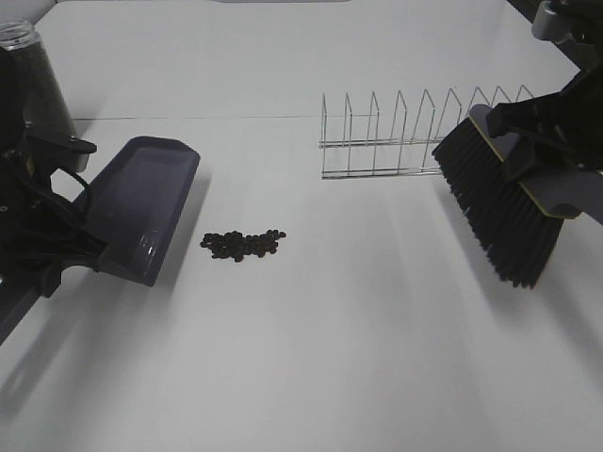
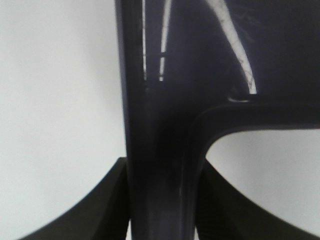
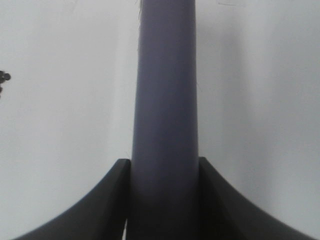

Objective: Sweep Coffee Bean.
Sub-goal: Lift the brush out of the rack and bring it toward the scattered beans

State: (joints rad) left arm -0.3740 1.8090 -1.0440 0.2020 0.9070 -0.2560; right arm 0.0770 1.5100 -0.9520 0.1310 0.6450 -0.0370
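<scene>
A loose cluster of dark coffee beans (image 1: 243,245) lies on the white table, left of middle. A few of the beans show at the edge of the right wrist view (image 3: 4,77). My left gripper (image 1: 71,247) is shut on the handle of a dark purple dustpan (image 1: 143,205), which is tilted just left of the beans; the handle shows at the lower middle of the left wrist view (image 2: 160,165). My right gripper (image 1: 556,165) is shut on the grey-purple handle (image 3: 165,115) of a black-bristled brush (image 1: 495,212), held in the air far right of the beans.
A wire dish rack (image 1: 415,137) stands behind the brush at back right. A tall clear jar of dark beans (image 1: 36,80) stands at the back left corner behind the left arm.
</scene>
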